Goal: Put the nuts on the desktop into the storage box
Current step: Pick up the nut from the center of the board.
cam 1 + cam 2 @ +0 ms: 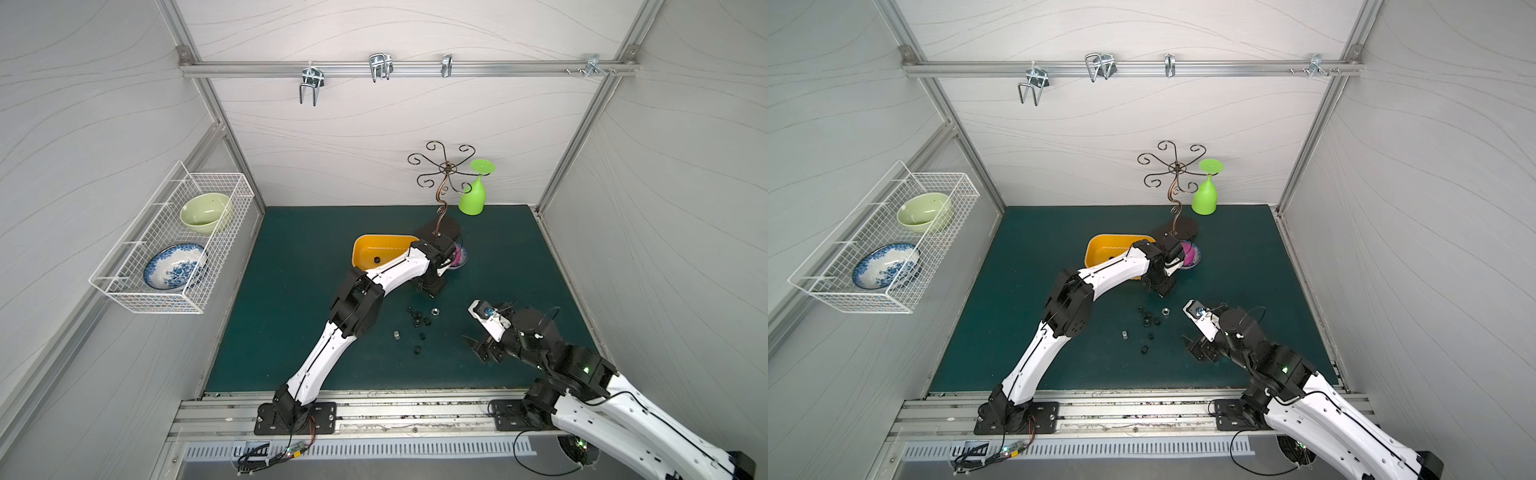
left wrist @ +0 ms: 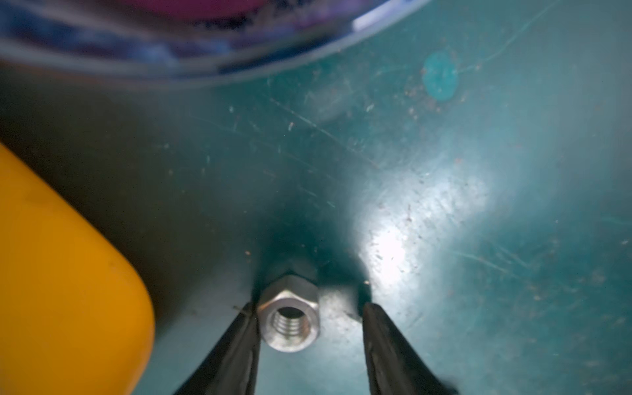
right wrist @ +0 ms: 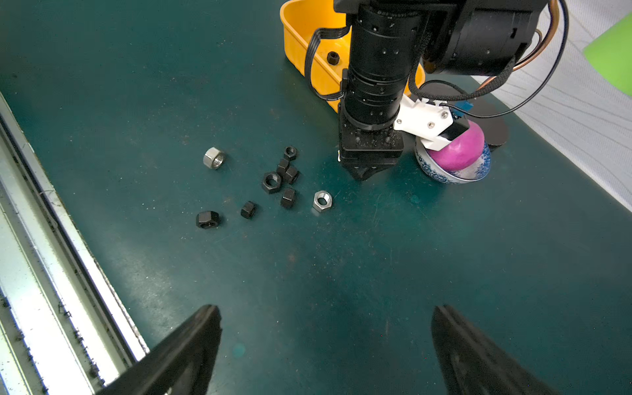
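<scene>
Nearest the lens runs the grey rail strip (image 1: pixel 395 409), where both arm bases sit. Start at the left wall: you see a white wire basket (image 1: pixel 166 305) holding a green bowl (image 1: pixel 205 212) and a blue-patterned dish (image 1: pixel 174 266).

Move right onto the dark teal desk (image 1: pixel 291 332). The yellow storage box (image 1: pixel 361 249) sits toward the back, with one black nut (image 1: pixel 377 259) lying inside it. In front of the box, loose nuts (image 1: pixel 419 322) lie scattered on the desk, mostly black, two of them silver.

Just right of the box's near corner, the left jaws point down at the desk, astride a silver nut (image 2: pixel 289 313). One finger (image 2: pixel 239 342) sits against the nut's side. The other finger (image 2: pixel 386 342) stands off with a gap, so you can read these jaws as apart, not clamped.

Beside them on the right stands a small blue-and-white bowl (image 3: pixel 441 174) with a pink ball (image 3: pixel 458 150) in it. Farthest right, the right jaws hang wide apart over bare desk, holding nothing, to the right of the scattered nuts.
</scene>
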